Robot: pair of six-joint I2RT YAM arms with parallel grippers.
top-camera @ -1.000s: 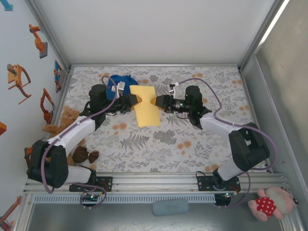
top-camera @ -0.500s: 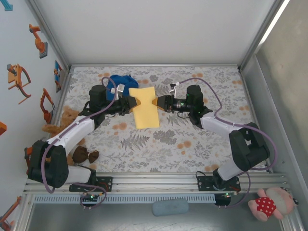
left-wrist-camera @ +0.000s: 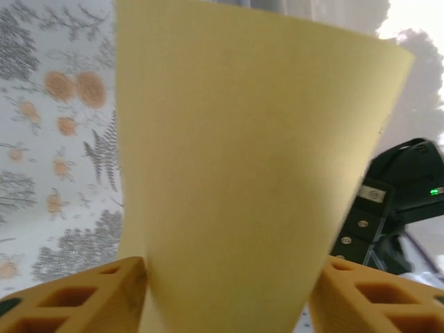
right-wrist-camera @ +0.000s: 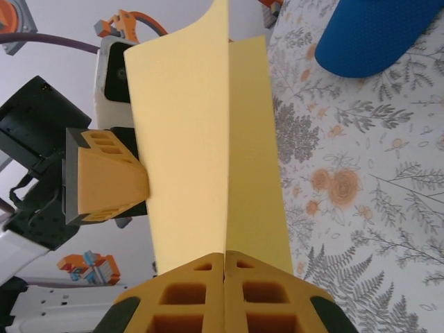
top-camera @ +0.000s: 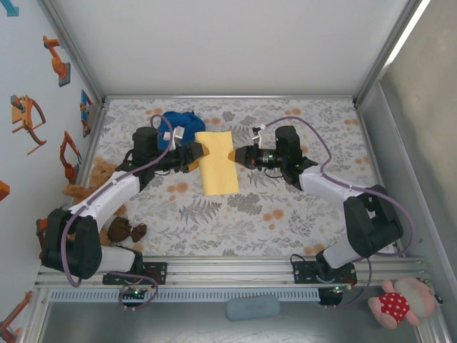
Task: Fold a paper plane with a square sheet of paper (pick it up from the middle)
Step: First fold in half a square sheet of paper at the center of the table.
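At the left edge of the table (top-camera: 285,214) a teddy bear (top-camera: 95,179) lies beside the left arm, which reaches far and right toward the middle. Just right of that arm's wrist, on the far side, sits a blue cap (top-camera: 178,121). The left gripper (top-camera: 194,153) points right at the left edge of the yellow sheet (top-camera: 216,163). In the left wrist view its orange fingers (left-wrist-camera: 76,298) stand wide apart, and the sheet's bowed edge fills the gap from one finger to the other. I cannot tell whether they press it. The sheet hangs between the two grippers over the middle of the table, just right of and nearer than the cap. From above it reads as a rectangle, longer from far to near than from left to right. In the right wrist view it is bent over into a loop, its two free edges brought together along a straight line. The right gripper (top-camera: 233,153) points left at the sheet's right edge. Its fingers (right-wrist-camera: 187,291) are closed flat together, pinching the sheet where the two edges meet. The right arm runs back to its base at the near right. A pink plush (top-camera: 398,303) lies off the table at the near right corner.
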